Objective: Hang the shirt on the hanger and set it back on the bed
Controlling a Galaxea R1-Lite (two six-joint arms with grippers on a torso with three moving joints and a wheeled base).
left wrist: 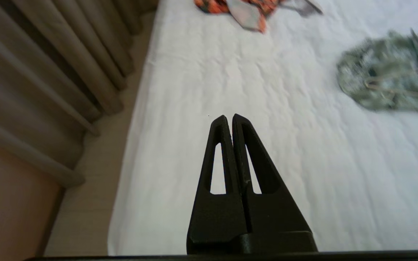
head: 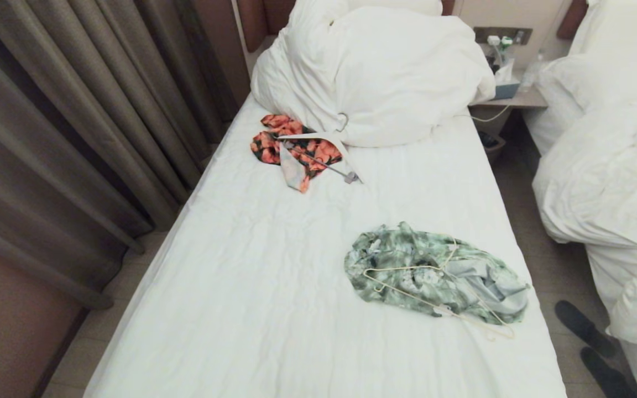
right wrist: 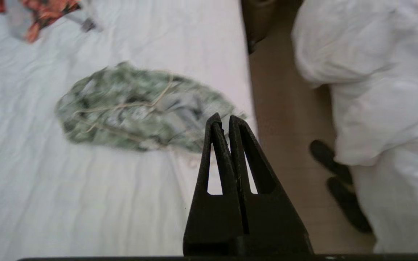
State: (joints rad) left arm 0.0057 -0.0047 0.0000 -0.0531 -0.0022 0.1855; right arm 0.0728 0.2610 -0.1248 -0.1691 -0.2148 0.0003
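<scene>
The shirt (head: 434,273) lies crumpled on the near right part of the bed (head: 252,265), with the hanger (head: 434,296) resting on top of it, its lower end reaching past the cloth toward the bed's right edge. Both grippers hang above the sheet, empty — the left gripper (left wrist: 229,117) and the right gripper (right wrist: 224,118) have their fingers pressed together. The likely trouble: a pinch at the thin wire may catch fabric too (they overlap), dragging the bundle off the edge — or the wire slips free.
</scene>
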